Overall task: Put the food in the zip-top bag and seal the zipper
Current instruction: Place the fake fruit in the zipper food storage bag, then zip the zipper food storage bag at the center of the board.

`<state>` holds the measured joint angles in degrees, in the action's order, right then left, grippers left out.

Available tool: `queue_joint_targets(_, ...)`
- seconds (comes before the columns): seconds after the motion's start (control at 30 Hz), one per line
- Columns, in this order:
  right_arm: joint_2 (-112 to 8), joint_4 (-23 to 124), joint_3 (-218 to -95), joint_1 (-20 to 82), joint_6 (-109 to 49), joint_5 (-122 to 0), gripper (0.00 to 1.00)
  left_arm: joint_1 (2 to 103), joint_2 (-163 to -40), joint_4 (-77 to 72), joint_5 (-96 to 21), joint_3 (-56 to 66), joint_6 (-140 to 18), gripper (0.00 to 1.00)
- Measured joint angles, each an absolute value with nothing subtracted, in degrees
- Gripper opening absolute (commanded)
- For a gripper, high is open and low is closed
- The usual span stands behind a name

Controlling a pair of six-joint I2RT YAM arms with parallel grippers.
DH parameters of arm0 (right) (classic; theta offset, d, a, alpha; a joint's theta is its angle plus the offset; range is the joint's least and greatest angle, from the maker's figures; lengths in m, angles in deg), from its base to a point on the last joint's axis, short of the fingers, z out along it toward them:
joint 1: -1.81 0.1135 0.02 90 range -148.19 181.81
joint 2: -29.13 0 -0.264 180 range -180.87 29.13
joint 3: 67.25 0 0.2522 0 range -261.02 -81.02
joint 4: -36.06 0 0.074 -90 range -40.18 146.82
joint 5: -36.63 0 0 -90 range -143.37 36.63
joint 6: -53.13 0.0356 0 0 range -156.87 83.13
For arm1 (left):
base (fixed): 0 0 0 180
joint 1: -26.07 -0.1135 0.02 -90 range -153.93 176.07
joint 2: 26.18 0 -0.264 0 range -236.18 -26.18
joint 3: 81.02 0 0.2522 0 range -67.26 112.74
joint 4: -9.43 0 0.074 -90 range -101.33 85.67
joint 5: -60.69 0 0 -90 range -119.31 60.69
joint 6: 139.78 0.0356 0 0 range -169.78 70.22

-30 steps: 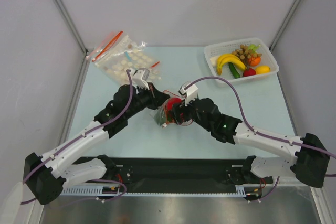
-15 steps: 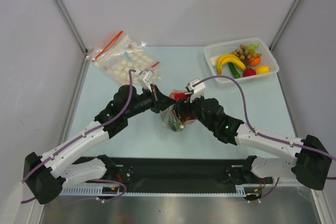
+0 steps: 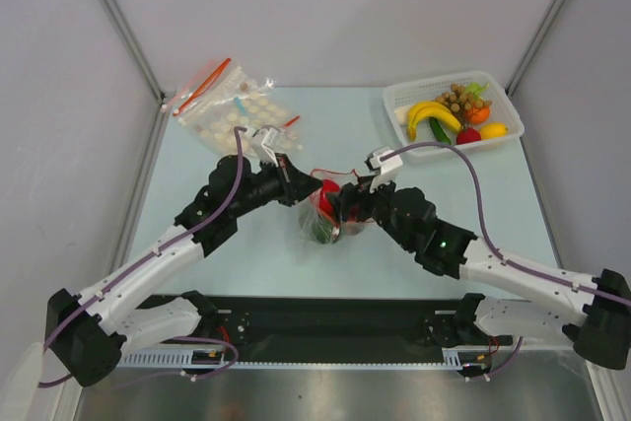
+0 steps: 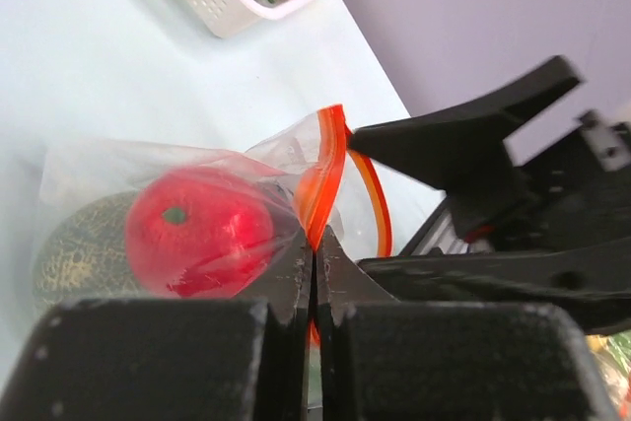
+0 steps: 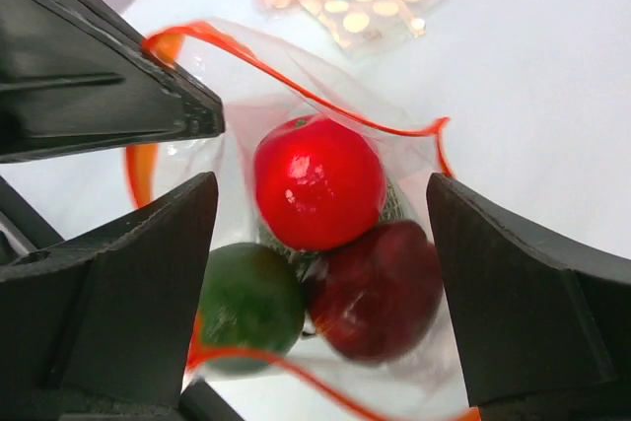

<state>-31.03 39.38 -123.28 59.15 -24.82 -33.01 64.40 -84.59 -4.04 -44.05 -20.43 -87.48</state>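
Observation:
The zip-top bag (image 3: pixel 325 212) hangs over mid-table, its mouth held open. My left gripper (image 4: pixel 314 244) is shut on the red zipper (image 4: pixel 330 160) at one end of the mouth. Inside the bag sits the food: a shiny red round fruit (image 5: pixel 317 181), a dark green ball (image 5: pixel 251 303), a dark red piece (image 5: pixel 380 288) and a rough grey-green ball (image 4: pixel 74 253). My right gripper (image 5: pixel 320 194) stands open just above the bag's mouth, one finger on each side of the food, gripping nothing. The zipper's far lip (image 5: pixel 296 86) curves apart from the near one.
A white basket (image 3: pixel 394 117) at the back right holds bananas, grapes and other toy produce. A clear bag with rows of pale discs (image 3: pixel 232 110) lies at the back left. In the top view my left gripper (image 3: pixel 308 192) and right gripper (image 3: pixel 343 209) nearly meet over the bag.
My right gripper has opened wider and risen a little. The left gripper kept its hold on the zipper and shifted slightly; the bag's mouth now faces the right gripper.

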Motion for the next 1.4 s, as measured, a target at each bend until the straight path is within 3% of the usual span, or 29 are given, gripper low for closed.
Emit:
queue_joint_targets(0.13, -28.19, 44.28, -126.75, 59.19, -23.05, -31.3, 0.91, 62.89, -84.57, -3.86, -43.44, -20.71, -87.85, 0.02)
queue_joint_targets(0.43, -30.07, 56.65, -134.12, 57.86, -20.12, -28.64, 0.79, 61.12, -84.0, -4.12, -41.17, -21.83, -87.93, 0.02)
queue_joint_targets(0.67, -33.65, 61.46, -135.58, 57.55, -21.04, -29.82, 0.6, 60.82, -81.66, -4.52, -37.98, -22.59, -87.39, 0.01)
queue_joint_targets(1.23, -46.59, 73.09, -144.67, 54.54, -17.32, -33.86, 0.65, 60.82, -78.75, -6.22, -30.13, -22.59, -85.14, 0.01)
queue_joint_targets(1.3, -47.01, 73.81, -145.42, 55.0, -16.45, -34.23, 0.64, 60.79, -77.94, -6.42, -27.94, -22.64, -84.66, 0.02)
queue_joint_targets(1.4, -47.22, 74.9, -145.92, 55.72, -14.66, -34.41, 0.55, 60.79, -76.55, -6.31, -24.77, -23.42, -84.22, 0.04)
